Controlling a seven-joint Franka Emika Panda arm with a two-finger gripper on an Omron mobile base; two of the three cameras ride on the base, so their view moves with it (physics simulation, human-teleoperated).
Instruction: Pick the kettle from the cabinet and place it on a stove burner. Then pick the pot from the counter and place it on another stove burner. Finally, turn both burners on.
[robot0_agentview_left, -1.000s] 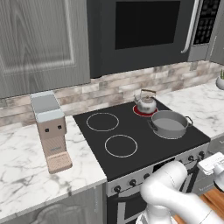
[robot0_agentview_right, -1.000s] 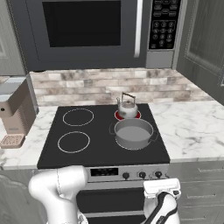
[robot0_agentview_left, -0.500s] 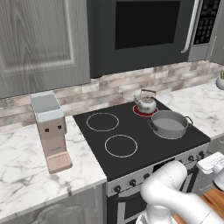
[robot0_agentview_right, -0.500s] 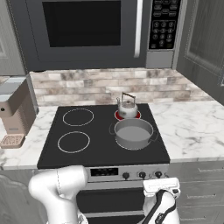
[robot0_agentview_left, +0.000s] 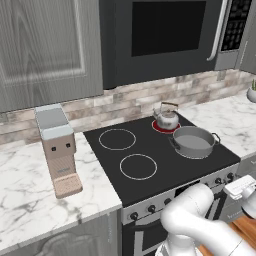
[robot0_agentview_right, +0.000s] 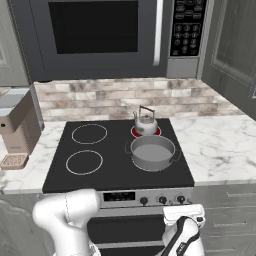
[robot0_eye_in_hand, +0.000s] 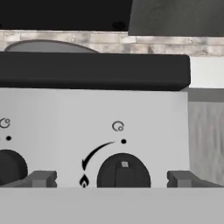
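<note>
The silver kettle (robot0_agentview_left: 166, 117) (robot0_agentview_right: 145, 122) stands on the back right stove burner (robot0_agentview_left: 161, 128) (robot0_agentview_right: 135, 132), whose ring glows red. In front of it the wide grey pot (robot0_agentview_left: 193, 141) (robot0_agentview_right: 152, 151) covers the front right burner, where I see no glow. My gripper (robot0_eye_in_hand: 111, 179) is low in front of the stove's control panel, open. Its fingertips (robot0_eye_in_hand: 41, 178) stand wide on either side of a black knob (robot0_eye_in_hand: 123, 171) and do not touch it. That knob's mark points straight up. A second knob (robot0_eye_in_hand: 9, 168) shows at the left edge.
Two bare white burner rings (robot0_agentview_right: 89, 133) (robot0_agentview_right: 84, 162) lie on the left of the black cooktop. A coffee machine (robot0_agentview_left: 57, 147) stands on the marble counter (robot0_agentview_left: 30, 200) to the left. A microwave (robot0_agentview_right: 100, 35) hangs over the stove, between grey wall cabinets (robot0_agentview_left: 45, 50).
</note>
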